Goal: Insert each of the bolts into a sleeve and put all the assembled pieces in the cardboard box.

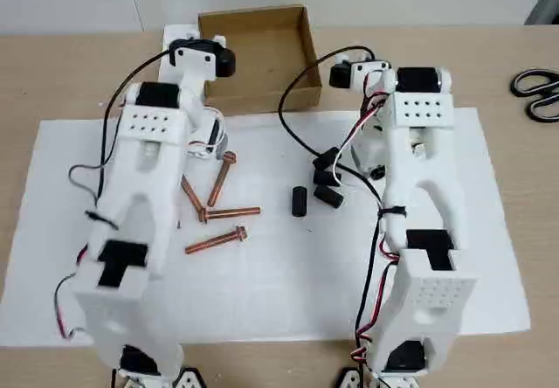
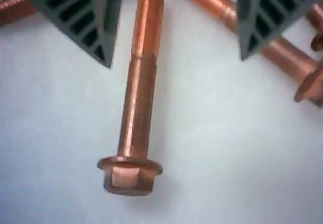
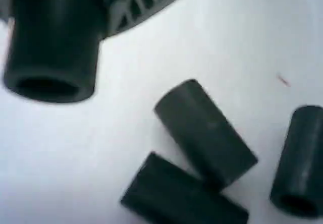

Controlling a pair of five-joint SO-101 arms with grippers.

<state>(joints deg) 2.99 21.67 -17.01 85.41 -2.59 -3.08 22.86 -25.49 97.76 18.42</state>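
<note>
Your left end effector (image 2: 175, 61) stands wide, its fingers (image 2: 86, 17) on either side of the shaft end of a bolt (image 2: 136, 108) lying flat on the paper (image 2: 60, 148); three more bolts (image 1: 231, 214) lie close by; your right end effector (image 1: 333, 155) holds a sleeve (image 3: 50, 47) above the paper; three sleeves (image 3: 204, 133) lie near it, two touching; the box (image 1: 310, 51) sits on the bench (image 1: 52, 73) beyond the paper.

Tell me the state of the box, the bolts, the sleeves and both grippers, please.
cardboard box: open-topped, empty.
bolts: four, lying loose on the paper, none in a sleeve.
loose sleeves: three, lying on the paper, without bolts.
held sleeve: in the right gripper, without a bolt.
left gripper: open, astride one of the bolts.
right gripper: shut on the held sleeve.
</note>
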